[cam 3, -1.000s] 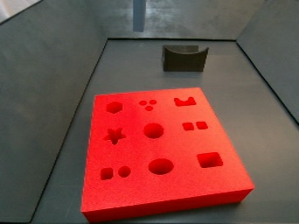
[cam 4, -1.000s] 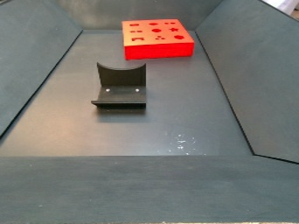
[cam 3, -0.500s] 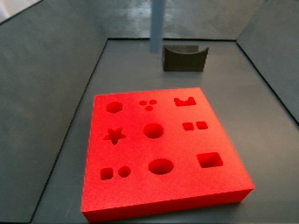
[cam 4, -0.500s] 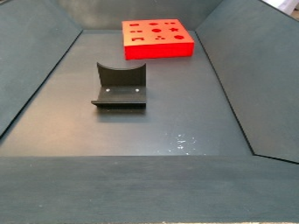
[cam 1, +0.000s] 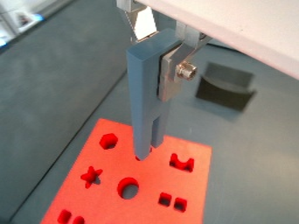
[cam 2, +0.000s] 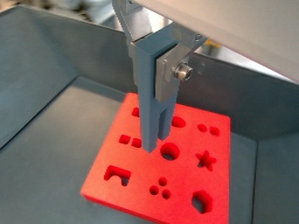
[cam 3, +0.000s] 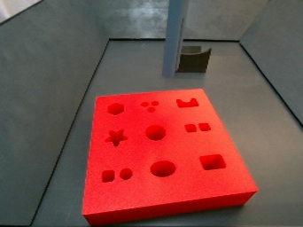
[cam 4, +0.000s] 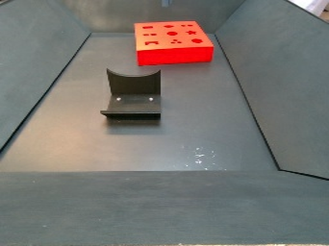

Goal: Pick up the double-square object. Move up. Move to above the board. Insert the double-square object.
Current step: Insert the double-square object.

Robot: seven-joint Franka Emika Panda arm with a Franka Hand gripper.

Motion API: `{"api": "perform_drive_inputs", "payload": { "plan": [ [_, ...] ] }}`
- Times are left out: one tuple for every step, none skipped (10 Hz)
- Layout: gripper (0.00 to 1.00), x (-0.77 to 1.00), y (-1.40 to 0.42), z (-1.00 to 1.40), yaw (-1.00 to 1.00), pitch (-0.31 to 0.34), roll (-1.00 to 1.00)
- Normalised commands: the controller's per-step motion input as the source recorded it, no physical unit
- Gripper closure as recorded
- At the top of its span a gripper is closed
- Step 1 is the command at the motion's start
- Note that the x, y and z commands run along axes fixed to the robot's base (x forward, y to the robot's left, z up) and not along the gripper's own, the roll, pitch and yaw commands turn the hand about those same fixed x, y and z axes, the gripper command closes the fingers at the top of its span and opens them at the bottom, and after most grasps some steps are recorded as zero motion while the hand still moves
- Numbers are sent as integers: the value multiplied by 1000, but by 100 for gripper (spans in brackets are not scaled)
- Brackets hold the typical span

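my fingers [cam 1: 160,54] are clamped on the upper end of the double-square object [cam 1: 147,105], which hangs straight down from them in both wrist views; a flat silver plate with its screw presses the bar's side [cam 2: 177,72]. in a side view the bar shows as a blue-grey vertical strip in the upper middle of the frame [cam 3: 173,35], its lower end hanging in front of the dark u-shaped fixture [cam 3: 194,60] and beyond the far edge of the board [cam 3: 142,151]. the fingers themselves are out of frame there, and in the other side view neither they nor the bar appear; only the board [cam 4: 174,58] at the top and the fixture [cam 4: 133,94] mid-frame.

i judge the bar to be stiff and light: it hangs true with no sag or bend. its faces look smooth, so it could slip or pivot if squeezed loosely. holding it high leaves a long free length, good for reaching a cutout but apt to swing, so a firm, square grip on 2 flat faces matters.

in a wrist view the lower tip sits over the red board's middle [cam 1: 117,157]; whether it lines up with the 2 small square holes [cam 3: 198,128] i cannot tell.
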Motion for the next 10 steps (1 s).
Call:
{"api": "perform_drive_inputs", "payload": {
  "plan": [
    [100,0,-91,-291,-940,-63,-93],
    [100,83,-97,-289,-806,-44,-117],
    [100,440,-143,-426,-540,-11,-116],
    [100,697,-240,-480,-357,0,-74],
    [100,749,-283,-443,-303,0,-53],
    [100,734,-314,-394,-303,0,-21],
    [100,651,-291,-323,-351,0,66],
    [100,509,-180,-334,-426,21,256],
    [100,429,-149,-326,-509,3,269],
    [100,306,-146,-169,-706,-7,167]
  ]
}}
